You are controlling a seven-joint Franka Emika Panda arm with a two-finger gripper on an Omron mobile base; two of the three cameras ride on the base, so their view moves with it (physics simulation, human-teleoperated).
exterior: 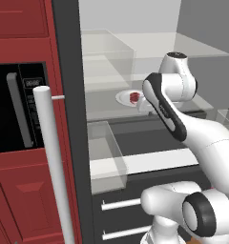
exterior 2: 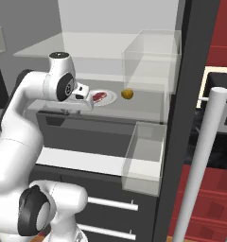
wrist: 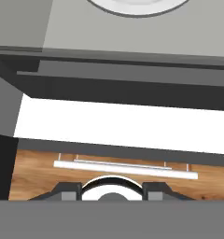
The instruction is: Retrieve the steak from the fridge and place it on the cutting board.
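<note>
Just beyond the pincer (exterior 2: 85, 100), the steak (exterior 2: 99, 97) lies on a white plate (exterior 2: 109, 100) on the fridge (exterior: 68, 71) shelf, likely plated for easy reach. The pincer is open, its fingers apart. Dark red with pale marbling, the steak sits untouched, a yellow-brown ball (exterior 2: 127, 94) farther off.

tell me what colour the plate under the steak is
White. The plate holding the dark red steak shows best in the right base view, on the fridge shelf.
</note>
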